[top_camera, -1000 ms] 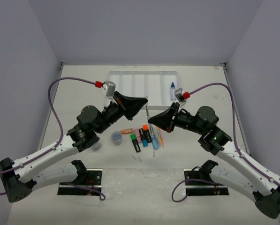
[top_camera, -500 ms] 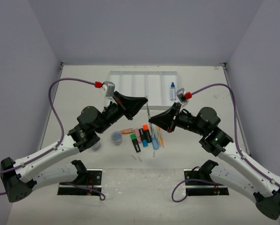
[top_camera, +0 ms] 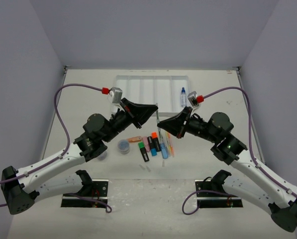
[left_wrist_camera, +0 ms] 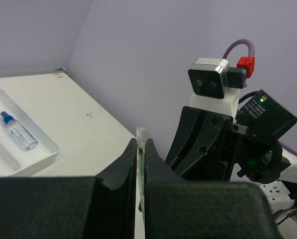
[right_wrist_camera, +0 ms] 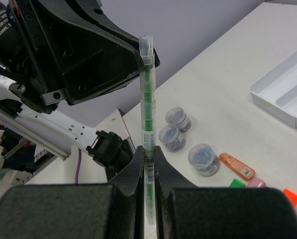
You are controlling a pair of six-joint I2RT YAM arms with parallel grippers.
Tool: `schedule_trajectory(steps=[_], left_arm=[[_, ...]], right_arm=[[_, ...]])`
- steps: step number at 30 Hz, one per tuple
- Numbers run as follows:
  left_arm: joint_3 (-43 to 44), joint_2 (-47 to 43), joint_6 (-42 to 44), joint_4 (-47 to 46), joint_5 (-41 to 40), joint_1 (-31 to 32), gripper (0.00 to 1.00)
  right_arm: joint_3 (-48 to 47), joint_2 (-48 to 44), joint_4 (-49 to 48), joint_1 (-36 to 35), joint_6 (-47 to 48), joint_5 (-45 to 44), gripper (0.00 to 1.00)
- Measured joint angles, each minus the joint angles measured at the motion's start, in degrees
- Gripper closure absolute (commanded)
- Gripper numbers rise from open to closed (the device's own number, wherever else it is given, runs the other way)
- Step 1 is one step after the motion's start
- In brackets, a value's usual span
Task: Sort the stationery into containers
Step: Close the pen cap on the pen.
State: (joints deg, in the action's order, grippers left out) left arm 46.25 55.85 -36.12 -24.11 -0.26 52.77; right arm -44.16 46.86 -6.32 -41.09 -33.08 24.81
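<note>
Together, the left end effector [left_wrist_camera: 141,147] and the right end effector [right_wrist_camera: 148,152] pinch one thin green pen [right_wrist_camera: 147,89] raised above the white surface [right_wrist_camera: 228,99].

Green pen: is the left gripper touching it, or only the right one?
Touching. The left wrist view shows the green pen pinched in the shut left gripper; the right gripper clamps it too, in its own wrist view.

White table [top_camera: 83,99]: tray [top_camera: 153,76] by the far edge; highlighters [top_camera: 152,144] and pens [top_camera: 169,145] clustered mid-table, tubs [top_camera: 123,146] just left.
</note>
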Motion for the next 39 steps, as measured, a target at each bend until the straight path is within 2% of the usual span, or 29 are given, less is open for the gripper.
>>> schedule_trajectory(steps=[10, 11, 13, 16, 20, 24, 26, 27, 30, 32, 34, 37, 38, 39], left_arm=[[-1.1, -0.2, -2.5, -5.7, -0.1, -0.3, 0.99], [-1.1, -0.2, -2.5, -6.4, -0.2, -0.3, 0.97], [-1.1, -0.3, -2.7, -7.3, -0.4, -0.3, 0.85], [-1.1, -0.4, -2.7, -7.4, -0.6, -0.5, 0.72], [-1.1, -0.3, -2.2, -3.0, 0.1, -0.2, 0.75], [-0.3, 0.0, -1.7, -0.4, 0.9, -0.2, 0.97], [0.4, 0.2, -1.4, 0.4, 1.3, -0.2, 1.00], [0.6, 0.3, -1.2, 0.6, 1.5, -0.2, 1.00], [0.9, 0.2, -0.3, 0.8, 1.9, -0.3, 1.00], [1.0, -0.1, 0.4, 0.8, 2.7, -0.4, 1.00], [1.0, -0.5, 1.3, 0.6, 4.0, -0.4, 1.00], [1.0, -0.9, 2.6, 0.7, 5.6, -0.4, 0.99], [1.0, -0.9, 2.7, 0.8, 5.8, -0.5, 0.98], [1.0, -0.9, 2.8, 0.9, 6.1, -0.6, 0.92]], right_arm=[[0.4, 0.3, -7.4, -0.3, -5.1, -1.7, 1.00], [0.6, 0.5, -8.7, -0.3, -6.0, -1.7, 1.00], [0.6, 0.9, -10.0, -0.5, -6.6, -1.6, 1.00], [0.6, 2.3, -12.2, -0.6, -7.1, -1.4, 1.00], [0.3, 3.6, -14.7, -0.1, -6.7, -1.5, 1.00], [0.1, 4.3, -14.7, 0.0, -6.5, -1.6, 1.00], [0.1, 4.6, -15.0, 0.1, -6.5, -1.6, 1.00], [0.0, 4.7, -15.0, 0.2, -6.5, -1.5, 0.98], [-0.9, 5.5, -15.0, 0.3, -6.4, -0.8, 0.80], [-1.7, 6.4, -15.0, 0.3, -6.0, 0.3, 0.80], [-2.4, 7.8, -15.3, 0.2, -5.9, 2.3, 0.81], [-2.6, 9.7, -16.8, -0.1, -6.4, 5.1, 0.96], [-2.6, 10.0, -17.3, -0.2, -6.4, 5.8, 0.99], [-2.6, 10.2, -17.7, -0.2, -6.4, 6.3, 1.00]])
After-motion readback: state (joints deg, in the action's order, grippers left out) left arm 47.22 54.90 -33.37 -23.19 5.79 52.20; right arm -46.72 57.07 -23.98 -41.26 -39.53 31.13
